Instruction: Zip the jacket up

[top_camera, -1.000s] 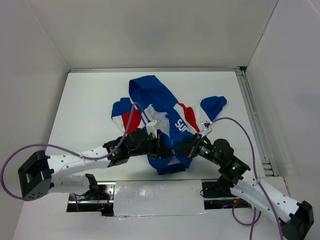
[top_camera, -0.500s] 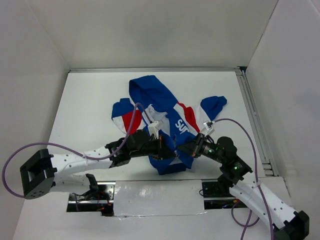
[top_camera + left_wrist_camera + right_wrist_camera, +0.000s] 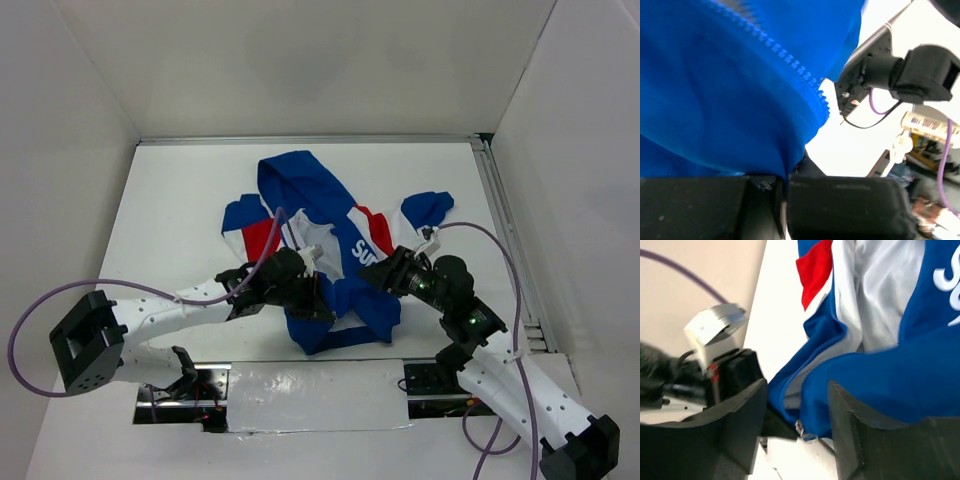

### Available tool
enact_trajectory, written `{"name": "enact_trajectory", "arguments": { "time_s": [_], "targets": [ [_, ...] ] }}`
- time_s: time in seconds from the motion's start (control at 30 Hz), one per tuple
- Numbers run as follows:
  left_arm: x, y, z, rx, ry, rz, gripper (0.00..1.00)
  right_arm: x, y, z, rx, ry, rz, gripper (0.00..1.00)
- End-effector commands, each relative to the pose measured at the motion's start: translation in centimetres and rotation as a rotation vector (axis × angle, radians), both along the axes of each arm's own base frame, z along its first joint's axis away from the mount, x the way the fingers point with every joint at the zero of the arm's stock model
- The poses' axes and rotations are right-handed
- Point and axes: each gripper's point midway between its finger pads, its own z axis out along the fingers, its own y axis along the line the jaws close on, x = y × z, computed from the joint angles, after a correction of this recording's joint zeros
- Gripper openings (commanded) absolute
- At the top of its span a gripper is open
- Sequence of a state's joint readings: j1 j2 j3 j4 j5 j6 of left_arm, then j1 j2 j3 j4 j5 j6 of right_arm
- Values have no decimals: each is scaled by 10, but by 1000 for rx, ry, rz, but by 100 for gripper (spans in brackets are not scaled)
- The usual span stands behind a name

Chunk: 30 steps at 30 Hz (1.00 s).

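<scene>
While the left gripper is pinching the blue hem of the jacket by the zipper teeth, the right gripper is hovering empty above the jacket, fingers spread. The jacket is lying unzipped on the table; the zipper ends are probably needing aligning, then a right-hand grip.

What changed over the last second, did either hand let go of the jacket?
The right hand opened and let go of the jacket, shifting slightly forward; the lower hem now lies spread wider. The left hand stays shut on the blue fabric by the zipper; the rest of the jacket lies as before.
</scene>
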<state>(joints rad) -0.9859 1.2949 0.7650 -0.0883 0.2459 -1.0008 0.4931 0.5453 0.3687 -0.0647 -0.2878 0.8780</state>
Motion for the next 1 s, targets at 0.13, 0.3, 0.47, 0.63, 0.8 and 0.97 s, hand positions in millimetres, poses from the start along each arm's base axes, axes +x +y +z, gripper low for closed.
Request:
{"name": "enact_trajectory", "arguments": {
  "time_s": [0.13,0.3,0.47,0.63,0.8,0.97],
  "targets": [
    [16,5,29,-72,153,38,0,-7,-7,13,-275,-121,26,70],
    [24,7,40,-82,202,86,0,-21,2,0,-462,-149,58,74],
    [29,12,48,-88,255,130,0,-43,25,-11,-564,-179,139,66],
    [32,13,50,-85,269,164,0,-55,37,-15,-621,-210,152,65],
    [32,11,56,-114,264,156,0,-62,57,-19,-636,-237,190,66],
    [31,11,58,-122,255,145,0,-59,75,-18,-597,-261,202,66]
  ]
}}
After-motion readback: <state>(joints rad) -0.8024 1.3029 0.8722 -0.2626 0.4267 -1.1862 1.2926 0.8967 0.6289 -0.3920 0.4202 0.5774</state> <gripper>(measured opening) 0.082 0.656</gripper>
